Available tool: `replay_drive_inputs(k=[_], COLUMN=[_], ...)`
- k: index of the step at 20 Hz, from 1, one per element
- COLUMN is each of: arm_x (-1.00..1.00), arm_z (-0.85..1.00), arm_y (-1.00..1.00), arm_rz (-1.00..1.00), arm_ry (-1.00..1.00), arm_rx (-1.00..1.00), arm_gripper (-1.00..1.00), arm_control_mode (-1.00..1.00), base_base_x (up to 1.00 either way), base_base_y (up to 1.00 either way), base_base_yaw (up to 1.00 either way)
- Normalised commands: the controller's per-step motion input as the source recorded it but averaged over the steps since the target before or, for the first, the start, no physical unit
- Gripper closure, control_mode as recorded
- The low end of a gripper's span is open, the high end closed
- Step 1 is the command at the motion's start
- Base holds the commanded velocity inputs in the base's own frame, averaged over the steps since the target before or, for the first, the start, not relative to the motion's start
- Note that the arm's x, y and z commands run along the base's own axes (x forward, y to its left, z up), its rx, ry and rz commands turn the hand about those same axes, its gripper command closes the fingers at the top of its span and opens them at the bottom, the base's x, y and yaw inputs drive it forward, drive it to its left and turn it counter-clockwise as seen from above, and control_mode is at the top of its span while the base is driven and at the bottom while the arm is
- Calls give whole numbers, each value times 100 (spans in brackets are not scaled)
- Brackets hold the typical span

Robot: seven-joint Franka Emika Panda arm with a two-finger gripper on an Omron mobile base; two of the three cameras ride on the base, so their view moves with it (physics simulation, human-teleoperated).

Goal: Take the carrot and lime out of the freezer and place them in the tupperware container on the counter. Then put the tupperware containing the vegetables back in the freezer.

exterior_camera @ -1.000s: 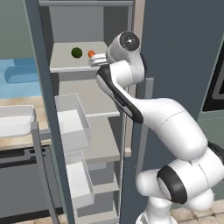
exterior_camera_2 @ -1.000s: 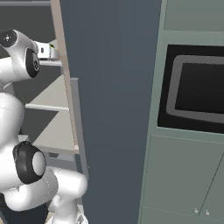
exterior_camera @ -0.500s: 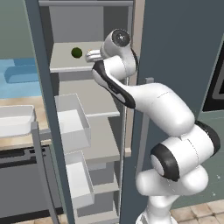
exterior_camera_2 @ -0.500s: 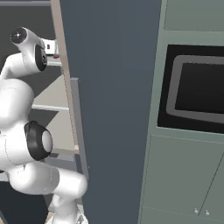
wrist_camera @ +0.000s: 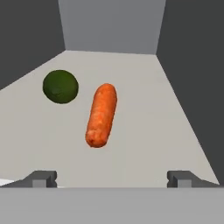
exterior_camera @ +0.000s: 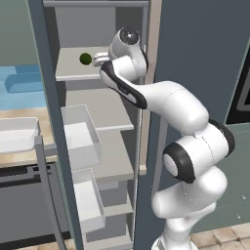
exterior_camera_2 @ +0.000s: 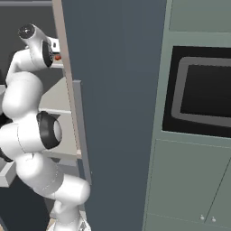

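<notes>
The freezer stands open, and on its upper shelf point(exterior_camera: 68, 69) lies the dark green lime point(exterior_camera: 85, 58). In the hand view the orange carrot point(wrist_camera: 101, 114) lies lengthwise on the pale shelf floor point(wrist_camera: 144, 131), with the lime point(wrist_camera: 61, 86) just left of it and slightly farther in. My gripper point(wrist_camera: 113, 179) is open, its two fingertips point(wrist_camera: 43, 178) wide apart in front of the carrot's near end, touching nothing. From the left base view my hand point(exterior_camera: 101, 59) covers the carrot. The white tupperware container point(exterior_camera: 18, 123) sits on the counter point(exterior_camera: 46, 122) at the left.
White door bins point(exterior_camera: 80, 139) hang on the open door left of my arm, with a lower one point(exterior_camera: 88, 200) beneath. The freezer's side walls point(wrist_camera: 192, 65) close in on both sides of the shelf. A blue bin point(exterior_camera: 24, 83) sits farther back; a wall oven point(exterior_camera_2: 203, 90) stands at the right.
My hand has pushed farther in over the upper shelf, toward the carrot and lime, and now covers the carrot in the left base view. The gripper stayed open.
</notes>
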Motion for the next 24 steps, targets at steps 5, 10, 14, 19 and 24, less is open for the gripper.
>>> replay_drive_inputs(k=[5, 10, 14, 19, 24], arm_x=[30, 23, 33, 35, 34], arm_z=[-3, -19, -25, -20, -6], arm_y=[17, 10, 0, 0, 7], arm_rz=[0, -1, -4, -6, -3], arm_ry=[7, 2, 1, 0, 0], arm_rx=[0, 0, 0, 0, 0], arm_gripper=[-100, -100, -100, -100, -100], arm_control_mode=[-100, -100, -100, -100, -100], base_base_x=[0, 0, 0, 0, 0], base_base_y=[0, 0, 0, 0, 0], base_base_yaw=[0, 0, 0, 0, 0])
